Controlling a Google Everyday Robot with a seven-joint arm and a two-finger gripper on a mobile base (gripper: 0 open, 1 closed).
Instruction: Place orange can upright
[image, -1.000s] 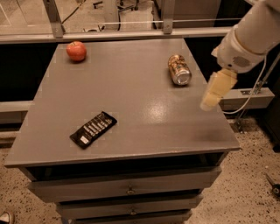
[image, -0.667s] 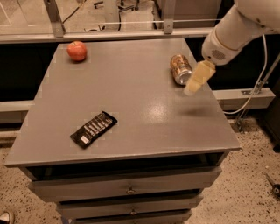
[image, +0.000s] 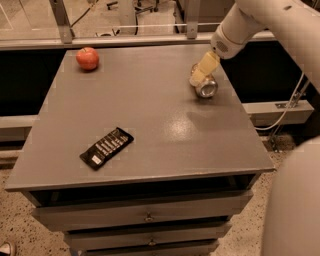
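The orange can (image: 205, 86) lies on its side near the right edge of the grey table (image: 145, 105), its silver end facing the camera. My gripper (image: 203, 70) hangs from the white arm at the upper right, with its cream-coloured fingers directly over the can's far end, at or just above it. The can's far part is hidden behind the fingers.
A red-orange apple (image: 87, 58) sits at the table's far left corner. A black flat packet with white print (image: 106, 147) lies near the front left. Drawers run below the tabletop. A white cable (image: 285, 110) hangs to the right of the table.
My gripper has moved left and toward the far side of the table, from off the right edge to directly over the can. The can, apple and packet have not moved.
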